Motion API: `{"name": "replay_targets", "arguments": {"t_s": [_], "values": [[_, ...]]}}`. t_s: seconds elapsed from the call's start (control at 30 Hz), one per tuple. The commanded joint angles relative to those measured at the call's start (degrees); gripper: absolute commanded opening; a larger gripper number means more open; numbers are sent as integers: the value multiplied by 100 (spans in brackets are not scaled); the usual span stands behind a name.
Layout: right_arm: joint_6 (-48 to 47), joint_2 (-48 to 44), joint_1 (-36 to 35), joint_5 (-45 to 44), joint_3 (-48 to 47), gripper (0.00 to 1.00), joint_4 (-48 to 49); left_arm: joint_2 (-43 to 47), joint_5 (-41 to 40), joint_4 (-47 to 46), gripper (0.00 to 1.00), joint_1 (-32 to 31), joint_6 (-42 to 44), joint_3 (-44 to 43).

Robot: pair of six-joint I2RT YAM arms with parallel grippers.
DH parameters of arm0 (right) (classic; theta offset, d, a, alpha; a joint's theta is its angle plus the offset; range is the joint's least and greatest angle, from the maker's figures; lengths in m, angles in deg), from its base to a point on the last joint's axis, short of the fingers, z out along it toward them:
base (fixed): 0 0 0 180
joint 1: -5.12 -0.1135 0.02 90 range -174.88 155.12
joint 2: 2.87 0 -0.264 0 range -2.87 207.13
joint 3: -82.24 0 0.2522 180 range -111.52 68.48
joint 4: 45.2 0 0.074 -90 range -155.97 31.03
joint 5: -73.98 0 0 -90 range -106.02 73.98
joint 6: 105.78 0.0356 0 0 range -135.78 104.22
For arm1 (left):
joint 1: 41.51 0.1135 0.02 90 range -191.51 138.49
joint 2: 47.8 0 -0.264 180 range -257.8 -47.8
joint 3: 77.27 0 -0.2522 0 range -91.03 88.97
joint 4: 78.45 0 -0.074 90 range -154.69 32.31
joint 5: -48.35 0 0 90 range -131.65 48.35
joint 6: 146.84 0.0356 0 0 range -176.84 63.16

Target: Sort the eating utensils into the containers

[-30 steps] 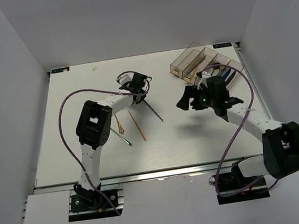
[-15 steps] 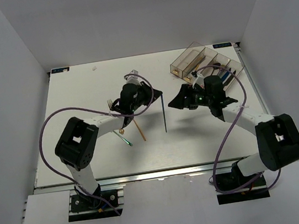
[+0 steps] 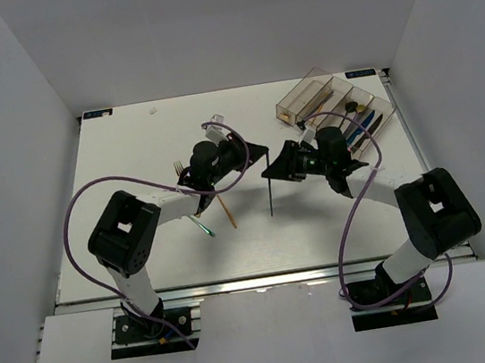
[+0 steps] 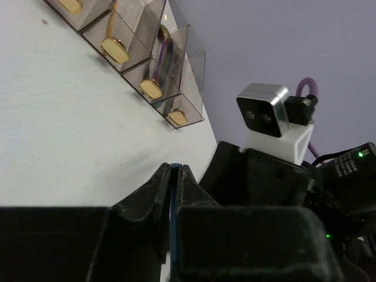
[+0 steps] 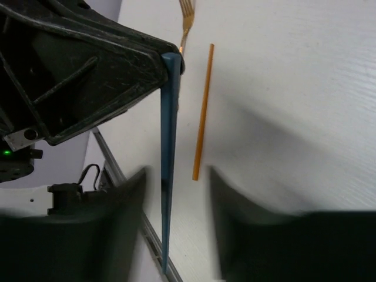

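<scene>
Chopstick (image 5: 169, 147) pinched by L hand (image 4: 174, 170), R hand (image 5: 177, 176) open.

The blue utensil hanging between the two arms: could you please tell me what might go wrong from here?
The left gripper pinches the blue utensil only at its top end, so a bump could swing or slip it. In the right wrist view it sits off-centre in the open right gripper, near one finger, so closing might push it aside.

I see the white table (image 3: 131, 156) carrying a row of clear bins (image 3: 332, 101) at two o'clock. Just left of centre, toward eight o'clock, lie a gold fork (image 5: 186, 14), a gold chopstick (image 5: 203, 111) and a slim teal utensil (image 3: 206, 227).
</scene>
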Motion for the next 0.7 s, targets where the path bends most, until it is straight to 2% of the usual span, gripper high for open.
{"name": "replay_targets", "arguments": {"t_s": [0.0,0.07,0.1,0.13,0.17,0.2,0.23,0.3,0.33,0.37,0.43,0.47,0.53,0.67], "values": [[254,146,-73,80,-157,36,615,280,112,-225,0,-30,-80,-8],[307,260,-73,80,-227,8,669,298,60,-111,0,-30,-81,-34],[315,278,-73,-24,-254,0,626,324,34,-15,11,-30,-29,-78],[315,278,-64,-103,-280,0,591,350,-10,317,28,-30,42,-174],[307,270,-46,-339,-298,0,521,455,-220,607,67,-30,129,-253],[281,261,-11,-446,-403,0,416,534,-404,889,83,-30,365,-324],[280,269,50,-560,-464,0,127,639,-667,1744,97,-30,507,-533],[342,313,313,-964,-666,0,-129,1033,-1957,2872,98,-30,971,-885],[403,340,419,-1200,-763,0,-452,1175,-2440,3939,98,-30,1087,-1052],[412,427,655,-1734,-894,0,-673,1325,-3350,4533,98,-30,1245,-1358],[342,768,1006,-2202,-1508,0,-1278,1729,-4094,5753,98,-30,1395,-1702],[298,962,1104,-2596,-1781,0,-1464,1861,-4576,6065,98,-30,1579,-1748],[263,1575,1428,-2933,-2752,0,-1965,2256,-4817,6671,98,-30,1738,-1757],[246,2570,1904,-3084,-4276,0,-2720,2924,-4836,7131,98,-30,2063,-1266]]}}
